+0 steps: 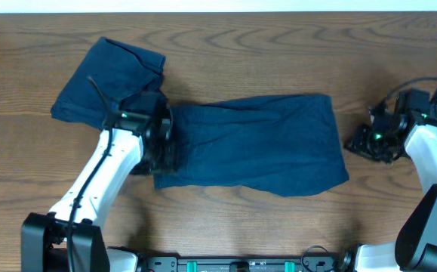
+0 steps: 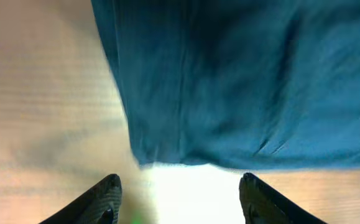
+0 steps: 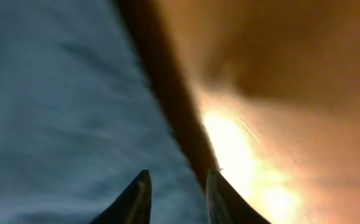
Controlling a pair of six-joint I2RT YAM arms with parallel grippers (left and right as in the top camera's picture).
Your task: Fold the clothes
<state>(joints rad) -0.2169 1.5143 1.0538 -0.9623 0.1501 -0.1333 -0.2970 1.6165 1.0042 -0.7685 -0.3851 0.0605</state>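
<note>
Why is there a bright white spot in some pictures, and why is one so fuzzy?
Left wrist view: glare whites out the table below the shorts, between the fingers. Right wrist view: blur smears everything, with a bright glare patch on the table. Overhead view: sharp, evenly lit.

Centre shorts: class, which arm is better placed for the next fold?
Left, probably: the left gripper hangs over the shorts at their left edge, jaws wide; the right gripper sits beyond the right edge.

3 cameras: 1 overhead, 2 on the wrists.
Overhead looks straight down on the whole table (image 1: 278, 60); each wrist view sits close to it, looking past the left pincer (image 2: 181, 198) or right pincer (image 3: 178, 190). All 3 share the navy shorts (image 1: 256, 143) by the tips.
</note>
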